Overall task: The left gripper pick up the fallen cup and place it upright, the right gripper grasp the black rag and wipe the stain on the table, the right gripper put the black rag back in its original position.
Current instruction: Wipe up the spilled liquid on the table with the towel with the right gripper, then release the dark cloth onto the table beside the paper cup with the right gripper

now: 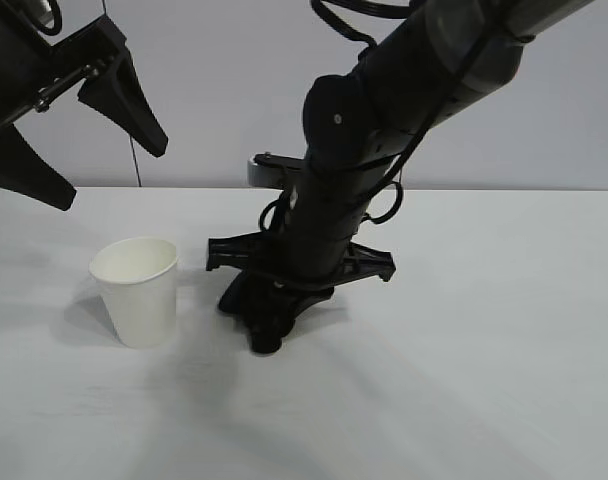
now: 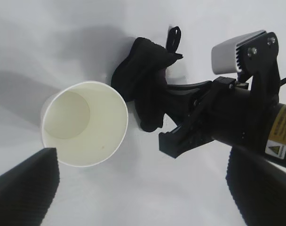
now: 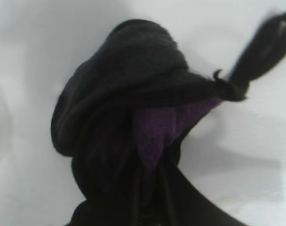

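The white cup (image 1: 136,290) stands upright on the table (image 1: 464,380), left of centre; the left wrist view looks down into its empty inside (image 2: 84,123). My left gripper (image 1: 112,178) is open and empty, raised above and slightly in front of the cup. My right gripper (image 1: 267,325) points down at the table just right of the cup and is shut on the black rag (image 3: 129,108), which presses on the surface. The rag's purple streak shows in the right wrist view. The rag also shows in the left wrist view (image 2: 143,70). The stain is hidden.
The right arm (image 1: 384,120) slants down from the upper right across the middle of the scene. A grey wall stands behind the table's far edge. Bare white table lies to the right and in front.
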Robot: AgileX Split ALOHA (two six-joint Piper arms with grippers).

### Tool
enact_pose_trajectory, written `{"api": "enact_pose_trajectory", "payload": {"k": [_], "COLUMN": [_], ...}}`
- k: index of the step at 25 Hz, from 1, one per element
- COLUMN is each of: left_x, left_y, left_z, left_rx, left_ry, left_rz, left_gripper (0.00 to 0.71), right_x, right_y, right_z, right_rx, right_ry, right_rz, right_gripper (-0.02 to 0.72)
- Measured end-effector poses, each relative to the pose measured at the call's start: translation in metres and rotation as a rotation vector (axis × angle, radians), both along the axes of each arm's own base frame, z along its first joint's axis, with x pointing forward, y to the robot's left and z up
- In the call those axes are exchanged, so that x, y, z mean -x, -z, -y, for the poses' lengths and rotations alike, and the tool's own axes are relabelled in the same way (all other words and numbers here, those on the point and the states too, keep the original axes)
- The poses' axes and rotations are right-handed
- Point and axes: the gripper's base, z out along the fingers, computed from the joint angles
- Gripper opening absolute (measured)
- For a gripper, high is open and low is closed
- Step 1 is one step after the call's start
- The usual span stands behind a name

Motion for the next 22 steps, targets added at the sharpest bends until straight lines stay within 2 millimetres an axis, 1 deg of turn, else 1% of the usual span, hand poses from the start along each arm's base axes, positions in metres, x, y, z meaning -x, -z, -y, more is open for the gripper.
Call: {"api": "enact_pose_trajectory", "payload": {"k": [3, 5, 9, 11, 12, 13, 14, 15, 17, 18, 19, 20, 22], "left_x": [0.000, 0.000, 0.000, 0.000, 0.000, 0.000, 0.000, 0.000, 0.000, 0.000, 0.001, 0.001, 0.002], "left_y": [0.000, 0.000, 0.000, 0.000, -0.001, -0.001, -0.001, -0.001, -0.001, -0.002, -0.002, -0.002, -0.002], "left_z": [0.000, 0.000, 0.000, 0.001, 0.001, 0.001, 0.001, 0.001, 0.002, 0.003, 0.003, 0.004, 0.006], "left_rx": [0.000, 0.000, 0.001, 0.009, 0.012, 0.015, 0.015, 0.016, 0.030, 0.039, 0.051, 0.058, 0.059], "left_ry": [0.000, 0.000, 0.000, -0.004, -0.006, -0.007, -0.007, -0.007, -0.011, -0.012, -0.015, -0.014, -0.008], "left_rz": [0.000, 0.000, 0.000, -0.002, -0.002, -0.003, -0.003, -0.003, -0.009, -0.014, -0.020, -0.024, -0.027], "left_gripper": [0.693, 0.693, 0.693, 0.693, 0.693, 0.693, 0.693, 0.693, 0.693, 0.693, 0.693, 0.693, 0.693], "right_x": [0.011, 0.019, 0.029, 0.033, 0.034, 0.035, 0.036, 0.036, 0.037, 0.038, 0.038, 0.039, 0.041], "right_y": [-0.009, -0.021, -0.043, -0.046, -0.046, -0.045, -0.044, -0.043, -0.044, -0.045, -0.046, -0.048, -0.055], "right_z": [0.024, 0.036, 0.051, 0.058, 0.061, 0.064, 0.065, 0.066, 0.066, 0.066, 0.067, 0.067, 0.068], "right_rx": [0.032, 0.046, 0.047, 0.050, 0.054, 0.059, 0.063, 0.067, 0.071, 0.070, 0.070, 0.070, 0.069], "right_ry": [0.027, 0.033, 0.045, 0.057, 0.062, 0.068, 0.070, 0.073, 0.073, 0.073, 0.073, 0.074, 0.075], "right_rz": [-0.029, -0.026, 0.015, 0.013, 0.006, -0.004, -0.011, -0.021, -0.029, -0.026, -0.025, -0.024, -0.019], "right_gripper": [0.030, 0.030, 0.029, 0.038, 0.059, 0.104, 0.177, 0.258, 0.464, 0.518, 0.557, 0.579, 0.600]}}
